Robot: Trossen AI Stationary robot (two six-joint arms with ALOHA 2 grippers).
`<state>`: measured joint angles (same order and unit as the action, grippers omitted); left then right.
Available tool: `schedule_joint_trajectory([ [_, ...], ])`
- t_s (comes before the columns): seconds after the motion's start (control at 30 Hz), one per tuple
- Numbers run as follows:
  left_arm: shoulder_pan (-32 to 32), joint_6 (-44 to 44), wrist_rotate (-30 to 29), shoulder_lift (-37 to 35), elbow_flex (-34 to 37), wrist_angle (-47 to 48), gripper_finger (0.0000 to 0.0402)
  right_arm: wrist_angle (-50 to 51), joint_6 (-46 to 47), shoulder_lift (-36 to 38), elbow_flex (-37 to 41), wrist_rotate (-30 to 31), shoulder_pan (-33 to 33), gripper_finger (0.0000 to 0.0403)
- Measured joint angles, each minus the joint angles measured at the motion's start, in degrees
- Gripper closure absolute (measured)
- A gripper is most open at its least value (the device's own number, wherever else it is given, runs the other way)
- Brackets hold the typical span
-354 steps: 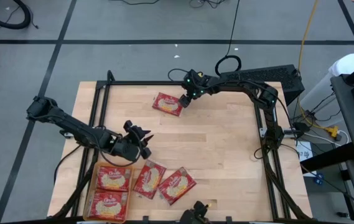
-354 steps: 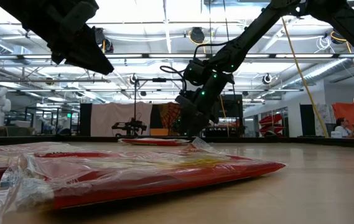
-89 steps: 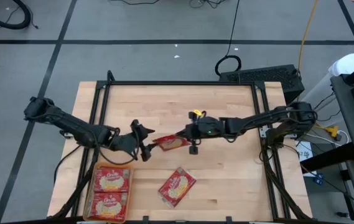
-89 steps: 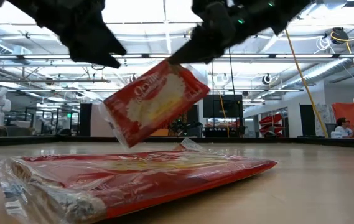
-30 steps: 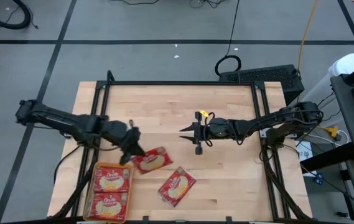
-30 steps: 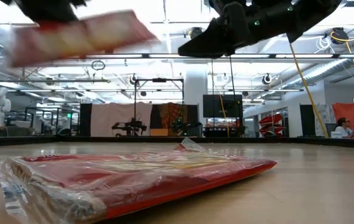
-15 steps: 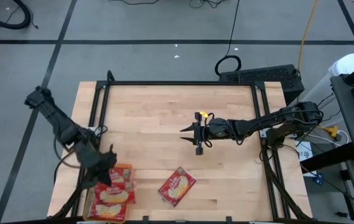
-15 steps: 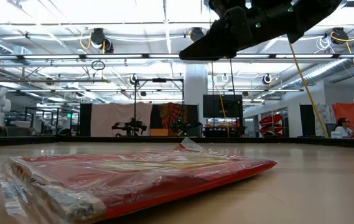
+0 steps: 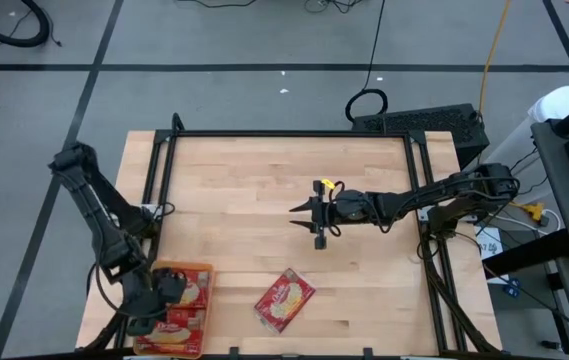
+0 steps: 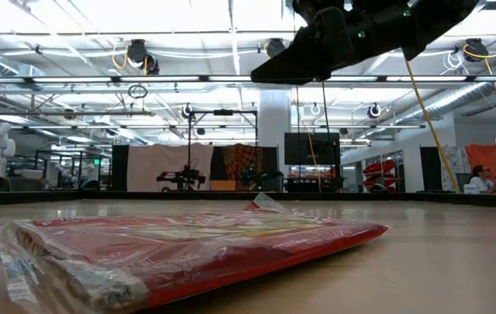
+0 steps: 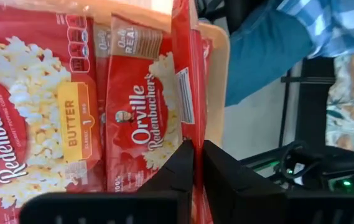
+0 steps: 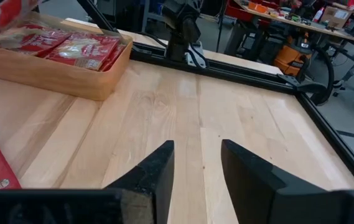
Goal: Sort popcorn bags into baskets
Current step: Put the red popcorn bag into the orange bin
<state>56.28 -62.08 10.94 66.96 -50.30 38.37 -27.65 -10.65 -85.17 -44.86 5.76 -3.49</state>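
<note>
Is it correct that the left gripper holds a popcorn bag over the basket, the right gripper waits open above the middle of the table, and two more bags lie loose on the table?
Not quite: only one loose popcorn bag lies on the table, as the high view shows. The rest holds: the left gripper pinches a bag over the basket, and the right gripper waits open mid-table.

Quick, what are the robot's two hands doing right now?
Left gripper: shut on a popcorn bag, over the basket.
Right gripper: open, empty, mid-table.
</note>
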Motion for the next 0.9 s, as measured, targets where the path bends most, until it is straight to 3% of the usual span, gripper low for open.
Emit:
schedule_joint_trajectory([
  [0.33,1.65,-0.22,-0.14,3.86,0.0,-0.07,0.0361,-0.38,0.96,0.0,0.0,-0.02,0.0,0.0277],
  [0.47,1.62,-5.98,-1.89,4.71,0.0,1.87,0.035,-0.38,0.96,0.0,0.0,-0.04,0.0,0.0277],
  [0.63,1.67,-12.49,-3.41,4.76,0.04,0.74,0.0279,-0.38,0.27,0.0,0.0,-1.41,-0.35,0.0277],
  [0.77,2.0,-10.43,-3.04,4.72,0.04,-0.6,0.0221,-0.4,-0.48,0.0,0.0,-1.49,-1.11,0.0277],
  [0.9,1.57,-7.64,-3.59,4.72,0.04,-0.52,0.0194,-0.38,-0.4,0.0,0.0,-1.49,-1.18,0.0277],
])
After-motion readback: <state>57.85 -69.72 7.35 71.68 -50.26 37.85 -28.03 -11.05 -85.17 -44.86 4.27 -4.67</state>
